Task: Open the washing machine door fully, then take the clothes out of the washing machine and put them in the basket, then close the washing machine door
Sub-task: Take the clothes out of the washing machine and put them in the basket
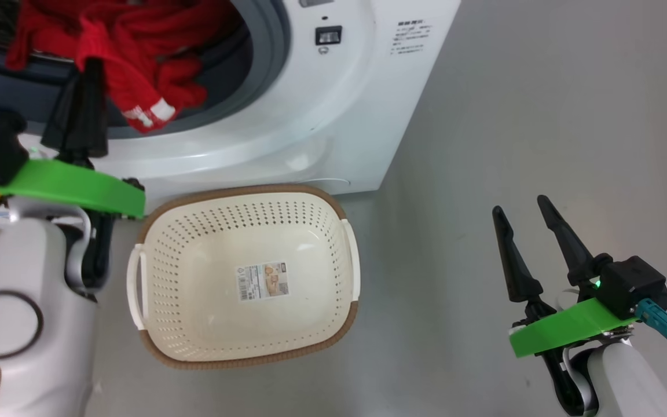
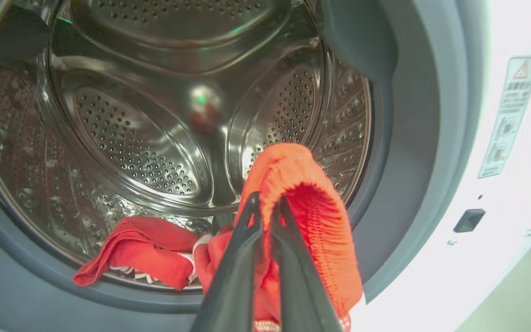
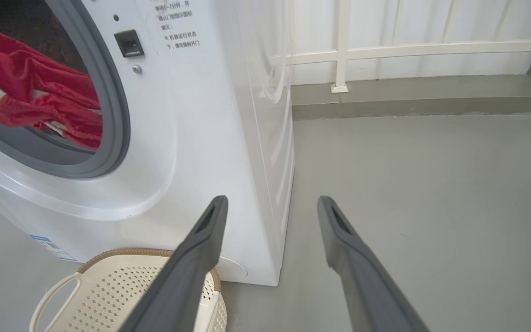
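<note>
One washing machine point(image 1: 333, 116) stands at the far side of the grey floor point(image 1: 542, 116), its round opening to the left. One cream perforated basket point(image 1: 241, 190) sits on the floor just in front of it, on the near side. It has two white side handles, and one paper label point(image 1: 262, 281) lies on its bottom.

The red clothes point(image 1: 136, 63) are bunched in the mouth of the steel drum point(image 2: 155, 138) and spill over the lower lip of the grey gasket point(image 2: 408, 138). Two red bundles show in the left wrist view: one raised fold and one lying lower left on the drum's edge. Whether they are separate garments I cannot tell.

The left gripper point(image 1: 87, 66) reaches into the opening, its two dark fingers pressed together and pinching the raised fold of red fabric. The right gripper point(image 1: 519, 205) hangs at the near right over bare floor, well apart from the machine and basket, its two fingers spread wide and holding nothing.

One white railing point(image 3: 385, 48) runs along the far wall.
</note>
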Controlling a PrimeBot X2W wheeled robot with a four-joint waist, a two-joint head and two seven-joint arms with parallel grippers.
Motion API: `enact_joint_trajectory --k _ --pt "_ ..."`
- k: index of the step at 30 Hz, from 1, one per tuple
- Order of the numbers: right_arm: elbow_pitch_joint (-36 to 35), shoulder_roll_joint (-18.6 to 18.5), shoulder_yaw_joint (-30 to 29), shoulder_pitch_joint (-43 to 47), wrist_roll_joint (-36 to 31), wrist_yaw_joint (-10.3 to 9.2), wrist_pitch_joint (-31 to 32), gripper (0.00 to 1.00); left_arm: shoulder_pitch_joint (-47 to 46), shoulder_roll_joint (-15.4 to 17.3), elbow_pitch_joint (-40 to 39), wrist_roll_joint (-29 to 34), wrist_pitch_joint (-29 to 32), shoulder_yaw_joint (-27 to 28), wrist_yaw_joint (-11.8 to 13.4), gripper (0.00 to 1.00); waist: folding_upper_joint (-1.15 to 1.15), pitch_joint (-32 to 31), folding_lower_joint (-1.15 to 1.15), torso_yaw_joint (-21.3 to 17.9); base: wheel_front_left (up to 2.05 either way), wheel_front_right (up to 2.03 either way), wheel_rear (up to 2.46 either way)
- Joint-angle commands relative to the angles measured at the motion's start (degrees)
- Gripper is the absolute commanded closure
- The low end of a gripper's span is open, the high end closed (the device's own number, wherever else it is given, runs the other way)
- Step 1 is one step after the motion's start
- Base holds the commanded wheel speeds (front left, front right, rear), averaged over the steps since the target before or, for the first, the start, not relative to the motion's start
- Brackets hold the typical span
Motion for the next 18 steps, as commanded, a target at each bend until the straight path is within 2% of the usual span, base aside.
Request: enact_joint_trajectory --k 1,18 --pt "-1.2 0.0 0.7 1.1 -1.1 0.28 -0.4 0.00 1.6 1.7 -3.2 0.6 -0.3 2.1 0.1 1.00 0.00 -0.9 0.00 0.9 0.00 0.00 0.00" --pt "-1.9 0.0 -0.9 2.3 -1.5 0.28 -0.4 0.00 8.9 -1.3 -25.6 0.8 -0.3 6.5 0.0 1.00 0.00 -1.7 0.00 2.8 0.00 0.00 0.00"
